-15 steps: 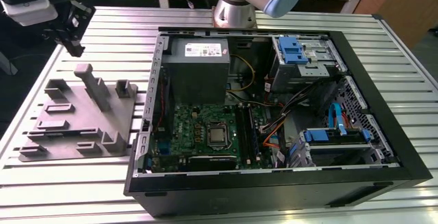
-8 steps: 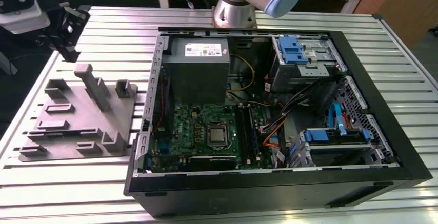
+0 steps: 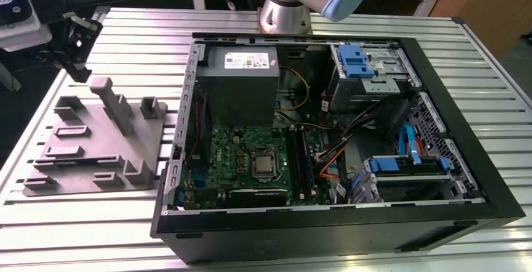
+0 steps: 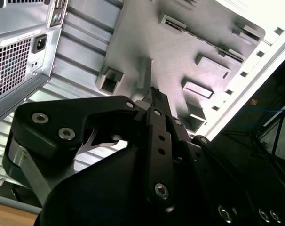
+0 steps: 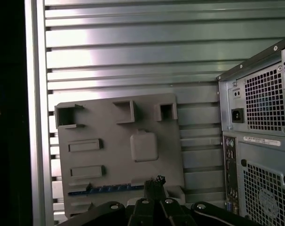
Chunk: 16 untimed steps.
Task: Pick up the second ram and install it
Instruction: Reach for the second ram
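Gripper [image 5: 155, 181]: fingers together at the tip in both wrist views, nothing clamped between them. It hangs over the grey fixture [image 5: 119, 127], tip pointing down at it.

Ram [image 5: 107, 189]: a blue-green strip standing on edge in the fixture's long slot, in the first wrist view. One end runs up to just beside the gripper tip and the rest stretches away to one side. No contact that I can see.

Step, as I judge it: approach to the pick. The ram is not yet lifted and sits seated in its slot. A grasp would call for the fingers to part and to square up across the thin board, nearer its middle than its end.

Beyond the fixture lies the ribbed metal bench [image 5: 133, 47].

Farther from the gripper, to the side, is the open case [image 3: 465, 160], with its vented rear panel in the first wrist view. Inside it are the motherboard [image 3: 241, 154] and the long black slots [image 3: 301, 160]. I cannot tell whether any slot is filled.

Writing: there is a white label [image 3: 248, 60] on the power supply [image 3: 241, 91] and a white strip [image 5: 262, 140] on the case rear. The print on both is too small to read.
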Each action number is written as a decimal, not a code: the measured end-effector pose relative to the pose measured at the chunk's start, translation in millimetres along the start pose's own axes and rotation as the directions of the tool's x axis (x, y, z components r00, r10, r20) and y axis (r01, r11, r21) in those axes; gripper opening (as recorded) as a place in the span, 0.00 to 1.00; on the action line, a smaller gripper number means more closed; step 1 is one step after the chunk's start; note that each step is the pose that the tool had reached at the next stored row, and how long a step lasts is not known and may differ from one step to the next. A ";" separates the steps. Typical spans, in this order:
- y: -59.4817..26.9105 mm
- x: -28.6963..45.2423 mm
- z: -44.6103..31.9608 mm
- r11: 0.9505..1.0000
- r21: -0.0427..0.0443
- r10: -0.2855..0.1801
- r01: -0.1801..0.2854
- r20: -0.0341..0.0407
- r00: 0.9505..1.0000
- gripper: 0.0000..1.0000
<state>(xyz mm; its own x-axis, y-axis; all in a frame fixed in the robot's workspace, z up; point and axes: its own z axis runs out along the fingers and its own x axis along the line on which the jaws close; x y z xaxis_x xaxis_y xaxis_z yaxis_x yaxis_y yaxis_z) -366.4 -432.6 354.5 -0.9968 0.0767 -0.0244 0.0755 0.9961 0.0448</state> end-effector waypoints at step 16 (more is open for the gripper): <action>-13.2 10.9 11.7 1.000 0.000 0.000 0.000 0.000 1.000 0.10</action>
<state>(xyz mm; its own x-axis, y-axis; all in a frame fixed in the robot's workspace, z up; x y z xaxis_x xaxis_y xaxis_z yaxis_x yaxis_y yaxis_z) -377.9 -444.5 341.9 -0.9968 0.0767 -0.0244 0.0756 0.9961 0.0448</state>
